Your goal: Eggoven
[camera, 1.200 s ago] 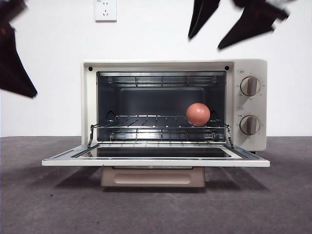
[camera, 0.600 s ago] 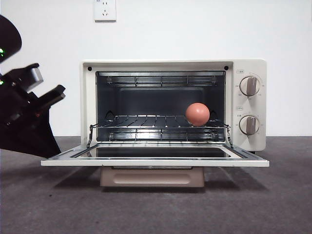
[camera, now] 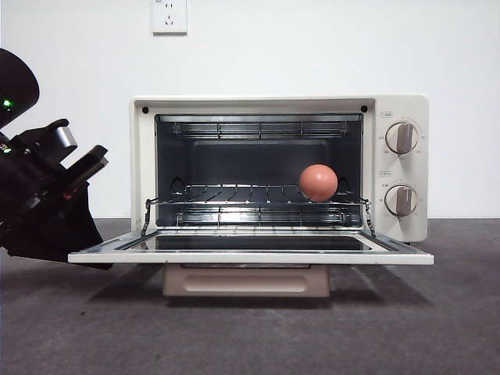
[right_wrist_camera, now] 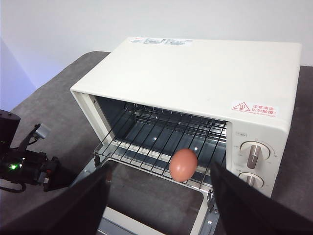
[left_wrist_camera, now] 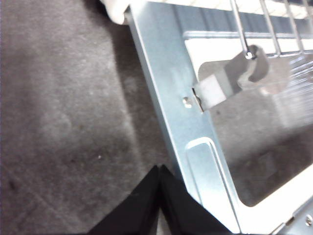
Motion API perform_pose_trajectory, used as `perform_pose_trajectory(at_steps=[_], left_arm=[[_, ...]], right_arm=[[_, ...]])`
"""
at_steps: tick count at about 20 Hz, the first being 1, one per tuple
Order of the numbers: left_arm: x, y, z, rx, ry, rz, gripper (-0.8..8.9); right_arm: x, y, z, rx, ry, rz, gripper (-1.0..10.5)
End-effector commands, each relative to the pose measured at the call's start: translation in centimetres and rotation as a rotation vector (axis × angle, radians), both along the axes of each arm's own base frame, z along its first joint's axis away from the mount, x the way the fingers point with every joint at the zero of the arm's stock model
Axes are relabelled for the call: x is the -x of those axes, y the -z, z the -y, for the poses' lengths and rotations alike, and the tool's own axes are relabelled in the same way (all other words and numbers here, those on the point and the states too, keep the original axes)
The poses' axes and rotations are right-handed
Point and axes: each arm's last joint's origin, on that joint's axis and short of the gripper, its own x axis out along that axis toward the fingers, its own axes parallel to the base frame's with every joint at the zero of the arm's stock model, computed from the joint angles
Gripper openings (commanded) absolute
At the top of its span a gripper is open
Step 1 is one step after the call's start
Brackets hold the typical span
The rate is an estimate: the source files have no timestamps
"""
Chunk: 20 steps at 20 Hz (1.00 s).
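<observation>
The cream toaster oven (camera: 398, 109) stands in the middle with its door (camera: 250, 256) folded down flat. The reddish-brown egg (camera: 318, 182) rests on the wire rack (camera: 234, 195) at the right side of the cavity. It also shows in the right wrist view (right_wrist_camera: 183, 165). My left gripper (camera: 86, 248) is low at the door's left front corner. In the left wrist view it (left_wrist_camera: 159, 170) is shut and empty, right beside the door's metal edge (left_wrist_camera: 166, 88). My right gripper (right_wrist_camera: 159, 208) is open and empty, high above and in front of the oven (right_wrist_camera: 205, 73), out of the front view.
Two dials (camera: 401, 137) (camera: 400, 200) sit on the oven's right panel. The oven stands on a dark grey table (camera: 250, 336) against a white wall with a socket (camera: 169, 16). The left arm's body (right_wrist_camera: 22, 166) fills the space left of the door.
The right gripper has risen out of the top of the front view. The left arm has come down at the left to the door's left corner. The egg and door have not moved.
</observation>
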Motion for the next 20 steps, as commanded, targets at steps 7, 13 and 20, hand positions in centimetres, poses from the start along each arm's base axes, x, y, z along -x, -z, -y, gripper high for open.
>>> perform_pose_trajectory(at_steps=[7, 13, 20], left_arm=[[-1.7, -2.1, -0.6, 0.325, 0.040, 0.066, 0.06], [-2.9, -4.2, -1.4, 0.444, -0.022, 0.205, 0.06], [-3.1, -5.5, -1.7, 0.456, -0.035, 0.248, 0.07]], right_arm=[[0.0, -0.3, -0.1, 0.010, 0.009, 0.012, 3.3], [0.1, 0.0, 0.0, 0.029, 0.008, -0.013, 3.3], [0.2, 0.3, 0.0, 0.053, 0.007, -0.039, 3.3]])
